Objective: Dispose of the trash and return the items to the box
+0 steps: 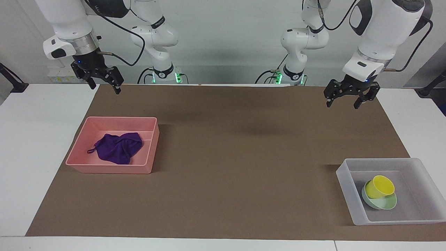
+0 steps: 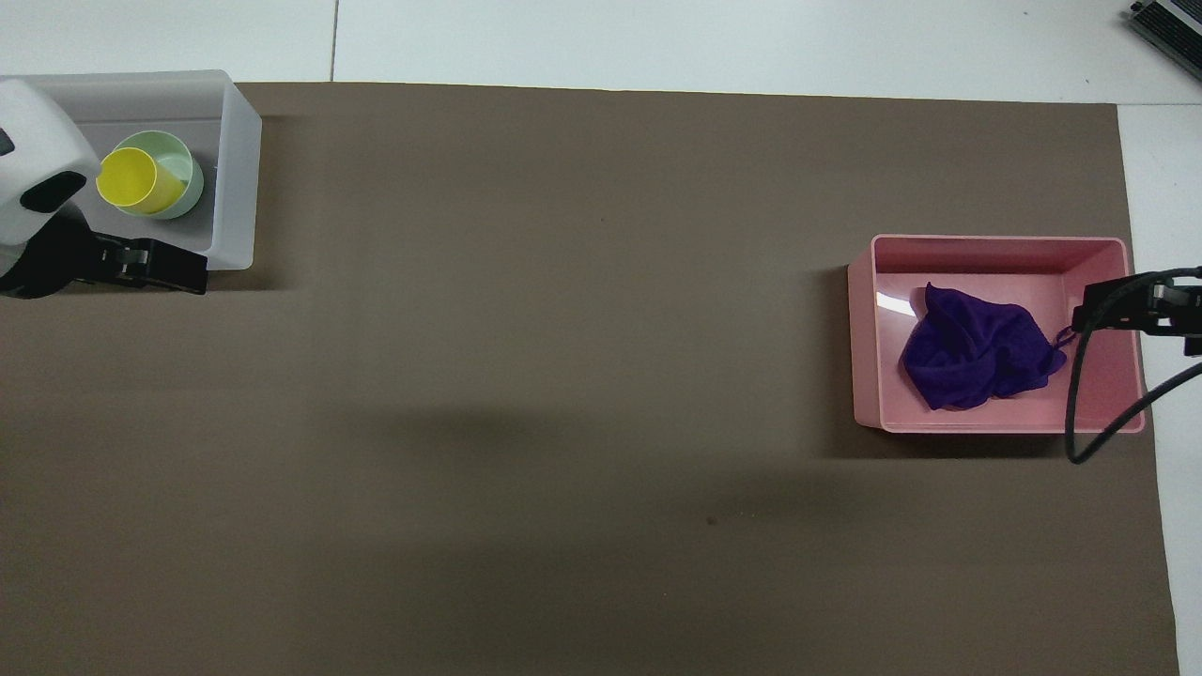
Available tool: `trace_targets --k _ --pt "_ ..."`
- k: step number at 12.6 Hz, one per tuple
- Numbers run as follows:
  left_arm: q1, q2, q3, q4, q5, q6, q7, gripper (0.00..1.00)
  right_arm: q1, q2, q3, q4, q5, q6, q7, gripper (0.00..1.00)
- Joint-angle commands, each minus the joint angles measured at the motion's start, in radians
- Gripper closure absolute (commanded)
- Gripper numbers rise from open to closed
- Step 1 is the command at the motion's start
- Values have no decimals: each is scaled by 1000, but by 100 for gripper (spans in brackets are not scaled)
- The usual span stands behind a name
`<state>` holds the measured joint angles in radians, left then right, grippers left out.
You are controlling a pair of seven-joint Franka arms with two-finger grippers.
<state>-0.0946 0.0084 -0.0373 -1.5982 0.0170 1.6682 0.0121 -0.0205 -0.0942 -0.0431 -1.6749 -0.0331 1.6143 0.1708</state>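
Observation:
The purple rag (image 1: pixel 118 148) lies crumpled in the pink tray (image 1: pixel 111 169); both also show in the overhead view, the rag (image 2: pixel 977 349) in the tray (image 2: pixel 995 427). The yellow cup (image 1: pixel 380 186) rests tilted on the mint-green bowl (image 1: pixel 385 204) inside the translucent box (image 1: pixel 420 211). In the overhead view the cup (image 2: pixel 139 180) and the bowl (image 2: pixel 186 178) sit in the box (image 2: pixel 237 188). My left gripper (image 1: pixel 342 104) is open and empty, raised over the brown mat, apart from the box. My right gripper (image 1: pixel 105 89) is open and empty, raised over the mat's side and waiting.
A brown mat (image 1: pixel 244 157) covers most of the white table. The pink tray stands toward the right arm's end and the box toward the left arm's end. A black cable (image 2: pixel 1094 422) from the right arm hangs over the pink tray's edge.

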Motion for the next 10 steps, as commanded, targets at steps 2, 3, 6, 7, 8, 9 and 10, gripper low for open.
trace_targets --k 2,3,6,7,8,9,10 --pt "-24 -10 30 0 0 -34 22 0 -13 -12 5 -8 18 -11 -28 0" --pt "-22 -10 36 0 0 -45 26 0 -12 -12 5 -8 18 -11 -28 0" --pt "-33 -13 33 0 0 -58 31 0 -12 -12 5 -8 18 -11 -28 0" --pt "-33 -13 31 -2 0 -59 31 0 -12 -12 6 -8 18 -11 -28 0" --pt "-30 -14 30 -5 0 -65 32 0 -13 -12 5 -8 18 -11 -28 0" --pt "-28 -14 30 -6 -2 -65 32 0 -12 -12 5 -8 18 -11 -28 0" --pt "-25 -16 30 -8 -9 -68 32 0 -12 -12 5 -8 18 -11 -28 0"
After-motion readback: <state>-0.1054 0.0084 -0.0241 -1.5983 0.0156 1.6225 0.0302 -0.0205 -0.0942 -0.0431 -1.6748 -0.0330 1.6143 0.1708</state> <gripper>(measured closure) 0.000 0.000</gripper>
